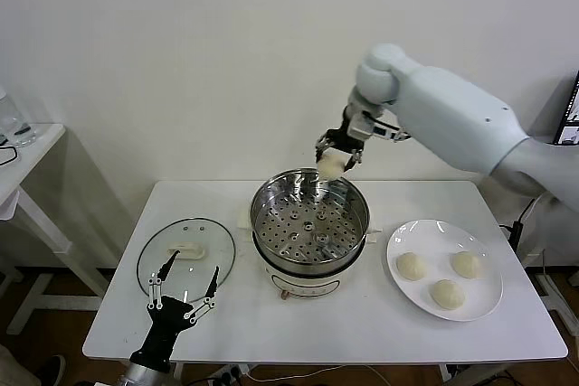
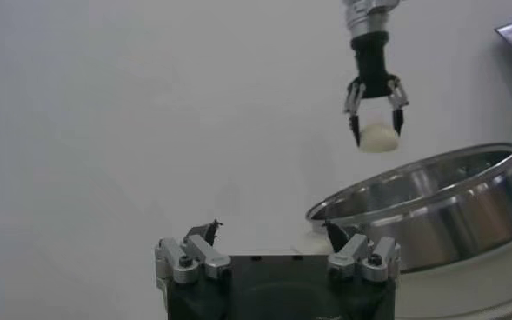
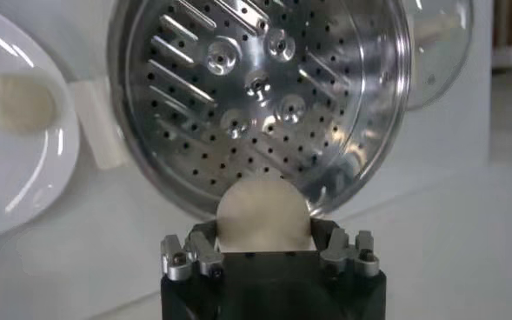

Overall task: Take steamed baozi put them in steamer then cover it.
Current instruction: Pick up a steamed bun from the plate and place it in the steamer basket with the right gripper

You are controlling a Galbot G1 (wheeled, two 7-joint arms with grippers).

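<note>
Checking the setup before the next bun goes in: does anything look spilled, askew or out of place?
Nothing stands out. The steamer sits upright, the cover lies flat beside it, three baozi rest on the plate, and the right claw holds one above the pot.

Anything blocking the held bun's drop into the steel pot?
Nothing visible. The right tool holds a cream-white round bun above the far rim of the open stainless-steel steamer pot; its glass lid lies aside.

Head view high, facing down; wrist views close, both sharing the steamer (image 1: 309, 223) (image 2: 429, 209) (image 3: 264, 96).
</note>
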